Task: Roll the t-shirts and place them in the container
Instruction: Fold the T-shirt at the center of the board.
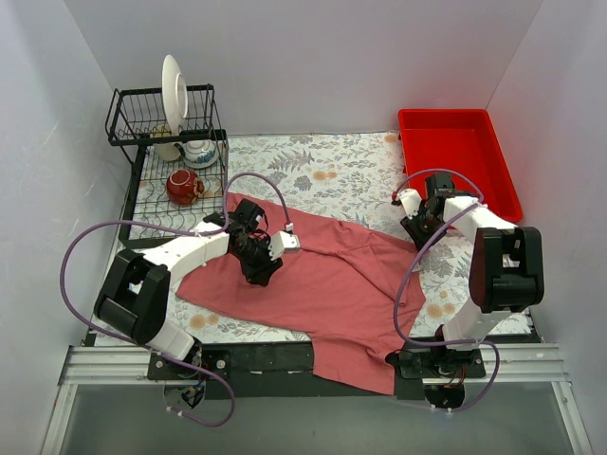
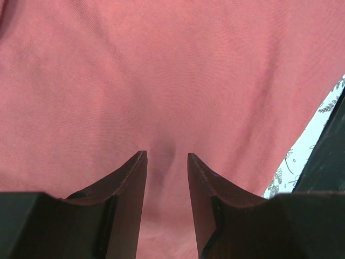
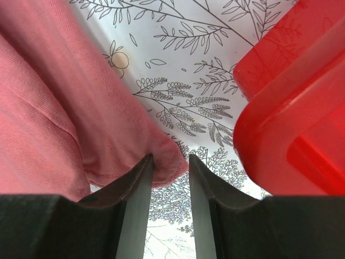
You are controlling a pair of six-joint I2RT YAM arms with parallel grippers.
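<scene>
One t-shirt (image 1: 327, 284), dusty red and plain, lies spread and rumpled on the flower-patterned bench (image 1: 332, 161). It sits to the left of the single red tray (image 1: 446, 115) and nearer the arm bases than it, and its near edge hangs over the bench's front rail.

The right tool (image 3: 171, 157) is just beside the tray's near left corner, at the shirt edge closest to the tray. Its fingers stand partway apart with a rounded fold of hem between the tips. The fold touches both, but I cannot tell whether they pinch it.

The left tool (image 2: 167, 155) is well to the left of the tray, over the shirt's far left part. Its tips are down on the cloth and partway apart. A faint pucker lies between them and nothing is clamped.

Farthest left of the tray stands one black wire rack (image 1: 142, 123). It carries one white plate (image 1: 174, 90) on edge, one white teapot (image 1: 199, 152) and one red cup (image 1: 183, 187).

There are two arms and two tools.
</scene>
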